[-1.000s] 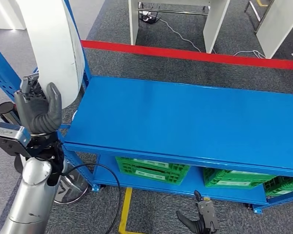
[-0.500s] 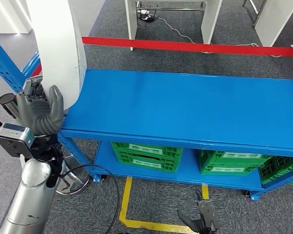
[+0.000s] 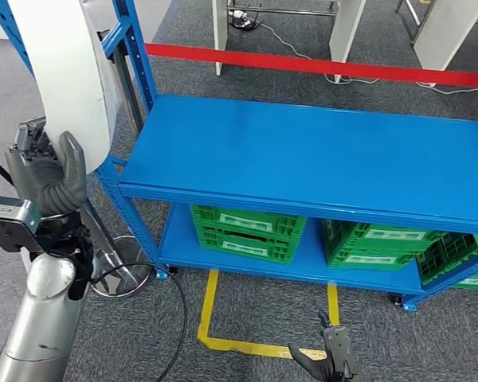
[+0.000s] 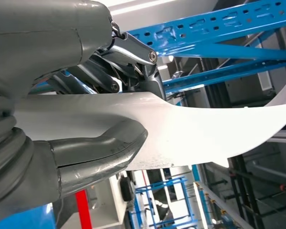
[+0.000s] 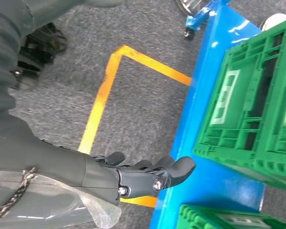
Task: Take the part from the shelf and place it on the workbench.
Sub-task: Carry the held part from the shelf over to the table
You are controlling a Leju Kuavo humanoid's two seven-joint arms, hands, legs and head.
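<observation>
A Leju Kuavo humanoid's left hand grips a large curved white plastic panel, thumb across one face and fingers behind, holding the part raised left of the blue steel workbench and clear of its top. In the left wrist view, the thumb presses flat on the white sheet. A blue perforated shelf upright rises just behind the workbench's left end. Beneath the bench top, green plastic crates sit on the lower blue shelf. A yellow floor line marks the grey carpet in front of the bench, and a red barrier belt runs behind it. The right hand hangs low before the bench, fingers apart and holding nothing; the right wrist view shows it above the yellow line.
</observation>
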